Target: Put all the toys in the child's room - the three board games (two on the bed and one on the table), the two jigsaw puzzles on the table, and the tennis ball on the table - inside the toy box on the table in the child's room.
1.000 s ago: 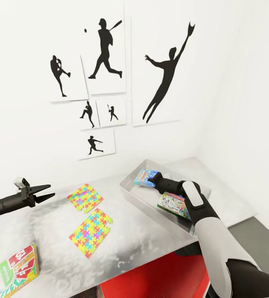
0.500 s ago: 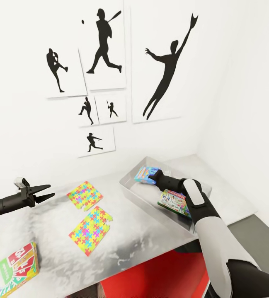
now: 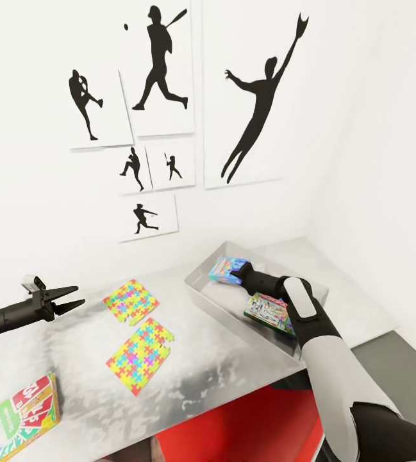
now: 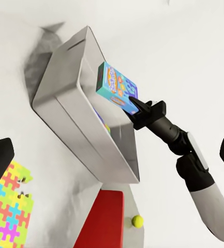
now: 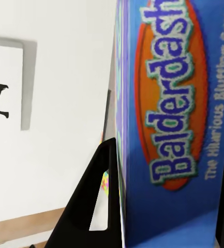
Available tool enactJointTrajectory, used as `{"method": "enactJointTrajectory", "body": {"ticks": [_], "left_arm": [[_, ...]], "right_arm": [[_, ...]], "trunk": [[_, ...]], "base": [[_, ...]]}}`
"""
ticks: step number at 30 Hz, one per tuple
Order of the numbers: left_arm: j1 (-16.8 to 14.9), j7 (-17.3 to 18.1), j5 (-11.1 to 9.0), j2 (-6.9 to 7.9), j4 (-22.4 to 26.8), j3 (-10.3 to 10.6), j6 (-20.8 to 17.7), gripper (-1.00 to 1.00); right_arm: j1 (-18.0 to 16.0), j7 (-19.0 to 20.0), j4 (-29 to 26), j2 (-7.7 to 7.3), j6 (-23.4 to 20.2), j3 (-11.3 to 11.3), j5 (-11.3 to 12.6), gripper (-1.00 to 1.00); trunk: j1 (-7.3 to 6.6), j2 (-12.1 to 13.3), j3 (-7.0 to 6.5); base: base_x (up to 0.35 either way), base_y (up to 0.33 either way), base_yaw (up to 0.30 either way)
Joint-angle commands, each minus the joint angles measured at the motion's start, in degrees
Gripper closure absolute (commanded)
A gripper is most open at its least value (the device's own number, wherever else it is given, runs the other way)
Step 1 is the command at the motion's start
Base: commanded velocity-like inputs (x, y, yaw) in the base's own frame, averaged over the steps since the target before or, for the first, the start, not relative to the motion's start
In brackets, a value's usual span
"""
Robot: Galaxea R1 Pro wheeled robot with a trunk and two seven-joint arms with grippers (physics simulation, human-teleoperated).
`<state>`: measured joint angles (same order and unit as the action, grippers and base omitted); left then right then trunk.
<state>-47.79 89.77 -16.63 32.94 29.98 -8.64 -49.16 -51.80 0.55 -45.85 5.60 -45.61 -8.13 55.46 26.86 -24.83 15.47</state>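
The blue board game (image 5: 168,119), lettered "Balderdash", is clamped between the right gripper (image 3: 238,276) fingers over the toy box (image 3: 211,300), apparently not yet touching its floor.

You see a brushed, metallic sheen on the table (image 3: 220,366); the toy box (image 3: 202,290) looks smooth matt grey, the Balderdash box (image 5: 168,129) glossy printed card, the gripper fingers (image 5: 99,206) matt black.

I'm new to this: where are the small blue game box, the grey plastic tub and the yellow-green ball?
Small blue game box (image 4: 116,86): left wrist view, printed face.
Light grey plastic tub (image 3: 215,305): head view, near wall.
Small yellow-green ball (image 4: 137,221): left wrist view, its middle.
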Motion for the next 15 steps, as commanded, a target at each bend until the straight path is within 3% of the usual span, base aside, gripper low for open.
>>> {"method": "enactJointTrajectory", "body": {"ticks": [1,15], "left_arm": [[-0.04,0.23,0.02,0.02,0.0,0.03,-0.6,-1.0],[-0.02,0.23,0.02,0.02,-0.01,0.03,-0.61,-1.0]], "right_arm": [[-0.06,0.05,-0.09,0.08,-0.37,-0.31,-0.09,1.0],[-0.06,-0.02,-1.87,0.11,-0.44,-0.31,-0.01,1.0]], "trunk": [[0.03,-0.11,0.13],[0.03,-0.11,1.27]], "base": [[0.0,0.0,0.0],[0.0,0.0,0.0]]}}
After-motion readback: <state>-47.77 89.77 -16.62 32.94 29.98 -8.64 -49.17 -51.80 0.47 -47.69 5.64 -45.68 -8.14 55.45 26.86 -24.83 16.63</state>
